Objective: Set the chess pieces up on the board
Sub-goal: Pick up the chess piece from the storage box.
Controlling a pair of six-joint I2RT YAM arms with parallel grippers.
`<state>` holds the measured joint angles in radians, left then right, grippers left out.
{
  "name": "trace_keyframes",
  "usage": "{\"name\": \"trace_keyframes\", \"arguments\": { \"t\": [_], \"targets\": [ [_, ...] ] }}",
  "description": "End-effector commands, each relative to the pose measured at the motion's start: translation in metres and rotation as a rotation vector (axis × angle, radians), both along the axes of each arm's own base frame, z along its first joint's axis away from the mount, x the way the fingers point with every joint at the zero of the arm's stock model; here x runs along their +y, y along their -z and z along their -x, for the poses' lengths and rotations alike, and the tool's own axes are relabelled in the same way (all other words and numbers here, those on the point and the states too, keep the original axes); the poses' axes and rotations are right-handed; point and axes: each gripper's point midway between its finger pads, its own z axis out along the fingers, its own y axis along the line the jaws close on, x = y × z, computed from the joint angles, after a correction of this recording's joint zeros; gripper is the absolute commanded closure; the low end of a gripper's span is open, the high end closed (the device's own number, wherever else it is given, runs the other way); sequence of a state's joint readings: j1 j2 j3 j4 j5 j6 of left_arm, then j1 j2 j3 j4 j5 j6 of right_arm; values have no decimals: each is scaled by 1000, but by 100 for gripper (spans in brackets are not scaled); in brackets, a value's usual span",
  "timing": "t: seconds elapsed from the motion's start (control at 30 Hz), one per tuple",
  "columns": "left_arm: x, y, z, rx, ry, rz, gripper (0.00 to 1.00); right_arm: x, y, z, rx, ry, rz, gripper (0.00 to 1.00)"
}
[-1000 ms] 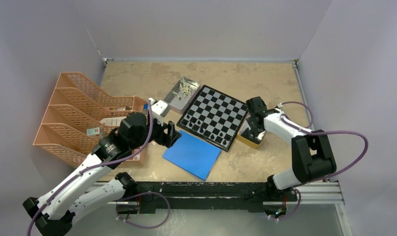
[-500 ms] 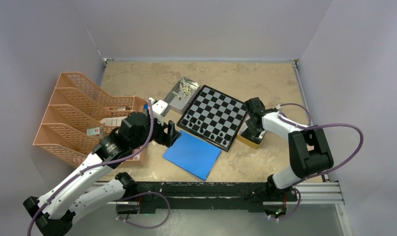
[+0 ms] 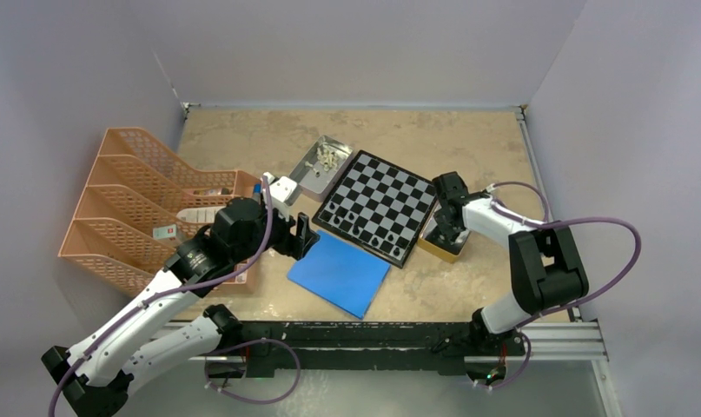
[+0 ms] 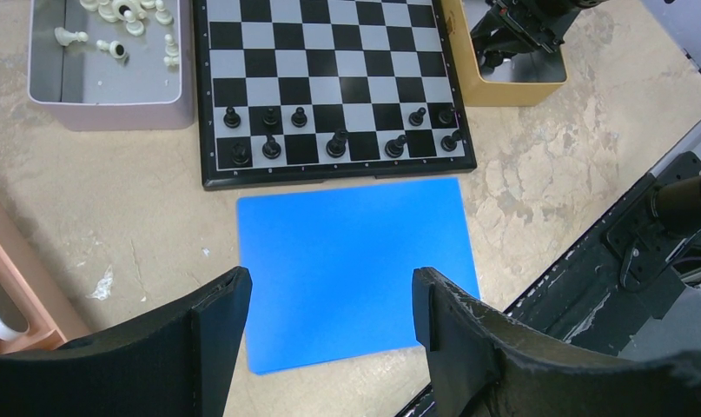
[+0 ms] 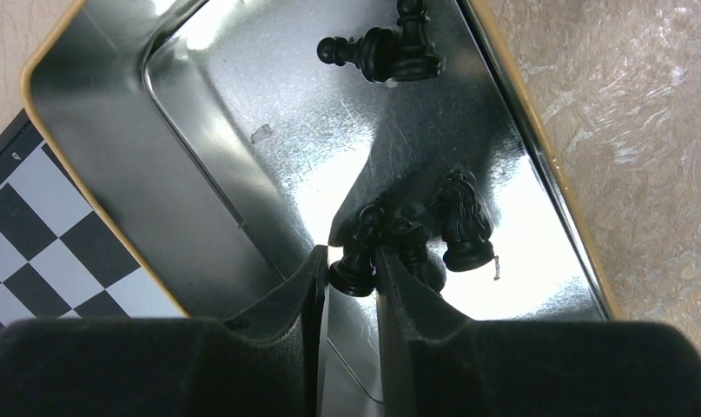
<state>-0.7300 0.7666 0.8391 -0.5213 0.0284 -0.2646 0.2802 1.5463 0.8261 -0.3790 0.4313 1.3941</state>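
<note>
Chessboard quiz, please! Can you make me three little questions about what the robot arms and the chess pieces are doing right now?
1. True or false: the cream pieces lie in a grey tin, not on the board.
2. In the left wrist view, what shows between the left gripper fingers? A) blue sheet B) red cloth C) a cup
3. What does the right gripper pinch inside the gold tin?

Key
1. True.
2. A.
3. A black piece.
</note>
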Motion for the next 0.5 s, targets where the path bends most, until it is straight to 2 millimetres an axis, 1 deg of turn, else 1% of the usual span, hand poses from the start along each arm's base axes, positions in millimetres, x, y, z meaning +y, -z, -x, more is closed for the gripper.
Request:
{"name": "trace_keyframes", "arguments": {
  "t": [0.0, 0.1, 0.3, 0.4, 0.47],
  "targets": [
    [1, -4, -2, -33, -1, -5, 32, -6, -11, -3, -44, -10, 24, 81],
    [-1, -1, -3, -22, 1, -8, 32, -8, -22, -6, -86, -26, 35, 84],
    [-2, 1, -5, -5, -3, -15, 33, -22, -48, -7, -142, -36, 112, 88],
    [-2, 1, -6, 16, -28, -4, 33, -25, -64, -13, -199, -78, 145, 92],
    [-4, 0, -6, 41, -41, 9, 33, -22, -74, -17, -233, -134, 156, 96]
  ]
}}
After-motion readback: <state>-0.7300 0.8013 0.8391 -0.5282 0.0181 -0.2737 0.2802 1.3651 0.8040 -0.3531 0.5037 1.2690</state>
